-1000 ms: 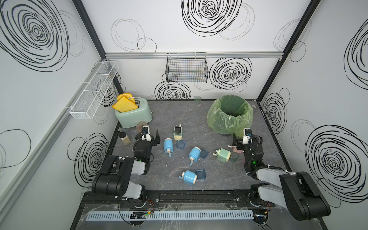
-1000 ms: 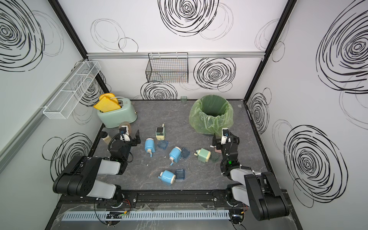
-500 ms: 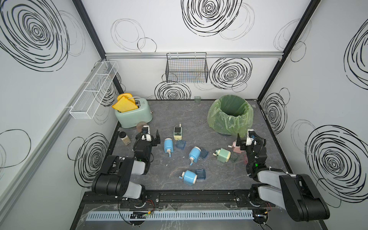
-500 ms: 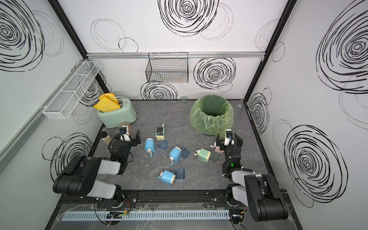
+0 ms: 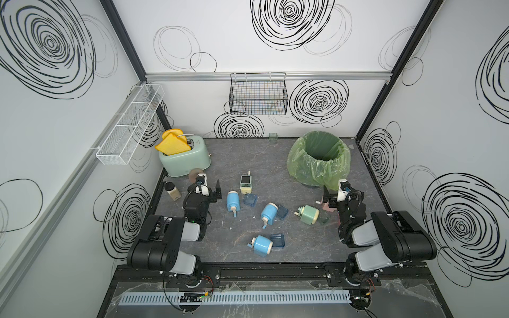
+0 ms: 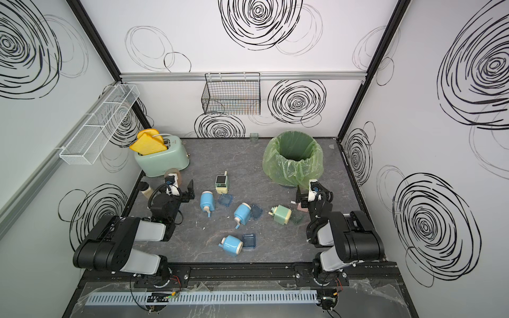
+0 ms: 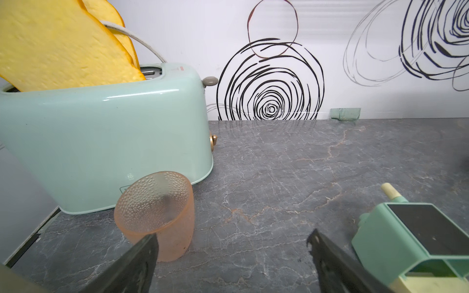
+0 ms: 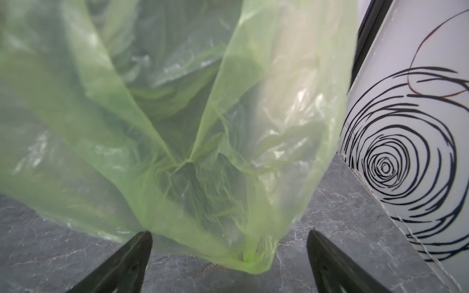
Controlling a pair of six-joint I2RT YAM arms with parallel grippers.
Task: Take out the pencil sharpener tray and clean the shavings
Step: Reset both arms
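Three blue pencil sharpeners lie on the grey table, each with a blue tray out beside it. A green sharpener lies beside a clear green tray. A pale yellow-green sharpener stands upright. A pink sharpener is partly hidden by my right gripper, which is open and empty, facing the bin's green bag. My left gripper is open and empty over bare table.
The green-bagged bin stands at the back right. A mint toaster with yellow toast, an orange cup and a small jar crowd the left. Another clear tray sits at the back wall. Wire baskets hang on the walls.
My right gripper swung slightly to the right and back again, staying open by the bin. The left arm has not moved.
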